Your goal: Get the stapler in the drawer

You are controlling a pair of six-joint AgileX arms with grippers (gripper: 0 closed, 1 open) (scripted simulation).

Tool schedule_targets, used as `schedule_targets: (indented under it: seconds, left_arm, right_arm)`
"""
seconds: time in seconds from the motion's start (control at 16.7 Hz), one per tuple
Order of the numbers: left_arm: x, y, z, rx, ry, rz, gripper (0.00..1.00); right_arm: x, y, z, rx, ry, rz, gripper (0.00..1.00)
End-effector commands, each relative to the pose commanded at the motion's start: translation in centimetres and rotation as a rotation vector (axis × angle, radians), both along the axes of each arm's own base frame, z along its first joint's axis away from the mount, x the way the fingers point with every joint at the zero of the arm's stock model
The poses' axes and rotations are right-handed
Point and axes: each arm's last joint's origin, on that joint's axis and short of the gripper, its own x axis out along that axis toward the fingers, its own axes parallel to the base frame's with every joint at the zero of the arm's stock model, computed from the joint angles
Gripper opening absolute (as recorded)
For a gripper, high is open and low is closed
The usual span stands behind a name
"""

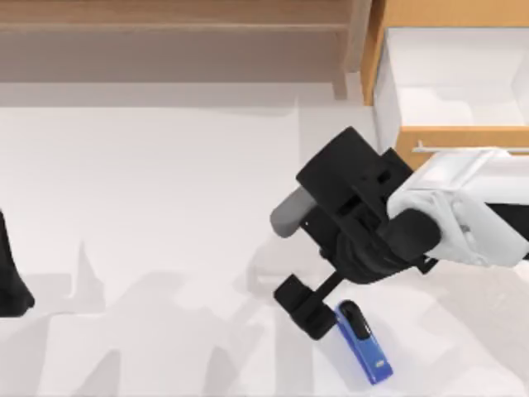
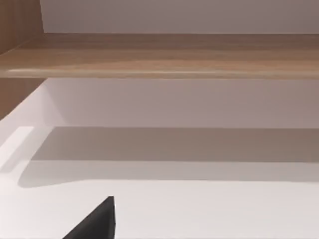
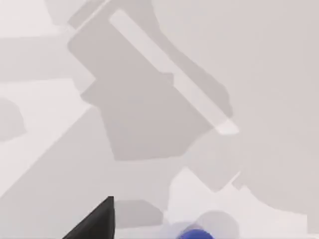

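At the near right of the desk (image 1: pixel 165 207), top view: the right tool (image 1: pixel 318 310) hangs low over the white surface, its dark fingers pointing toward the near edge. The stapler (image 1: pixel 364 347) lies flat on the desk just beside those fingers, on their right, its black-topped nose nearest the fingertip and its blue body running away toward the near edge. Finger and nose look touching or almost so; cannot tell which. The fingers stand apart with nothing between them, and the stapler is outside the gap, not in it.

Right wrist view: one dark fingertip (image 3: pixel 97 221) and a sliver of blue from the stapler (image 3: pixel 197 234) at the frame's edge, the rest shadow on the desk.

Drawer (image 1: pixel 450 91) at the far right: pulled out, white interior exposed, tan front and silver bar handle (image 1: pixel 471 149) facing the arm. Well apart from the stapler, with the right arm's body between them.

Left tool (image 1: pixel 12 281) parked at the desk's left edge; cannot tell its finger state. Its wrist view faces the long wooden shelf (image 2: pixel 159 55).

Judgement: approach step, grasp not yet made. Drawer already open, so no pulling needed. Next move calls for shifting the tool sideways to straddle the stapler's narrow width, lining up with its slant, then closing, lifting, and carrying to the open box.
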Motion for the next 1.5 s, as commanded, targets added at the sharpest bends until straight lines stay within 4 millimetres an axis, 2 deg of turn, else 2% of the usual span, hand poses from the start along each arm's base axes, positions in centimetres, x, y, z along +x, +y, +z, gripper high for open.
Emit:
schedule_targets:
  seconds: [0.24,0.42,0.9,1.02,1.32,1.5]
  left_arm:
    - [0.0,0.0,0.0,0.0,0.0,0.0,1.0]
    - [0.0,0.0,0.0,0.0,0.0,0.0,1.0]
    - [0.0,0.0,0.0,0.0,0.0,0.0,1.0]
    - [0.0,0.0,0.0,0.0,0.0,0.0,1.0]
    - [0.0,0.0,0.0,0.0,0.0,0.0,1.0]
    - [0.0,0.0,0.0,0.0,0.0,0.0,1.0]
  right_arm:
    - [-0.6,-0.3,1.7,-0.066,0.243,-0.202,1.0]
    - [-0.8,-0.5,2.7,-0.098,0.346,-0.308,1.0]
    - [-0.9,-0.6,3.0,-0.11,0.381,-0.347,1.0]
    - [-0.8,-0.6,1.8,-0.115,0.386,-0.349,1.0]
    - [-0.7,-0.4,-2.9,-0.103,0.377,-0.347,1.0]
    - [-0.8,-0.5,-4.0,-0.111,0.382,-0.348,1.0]
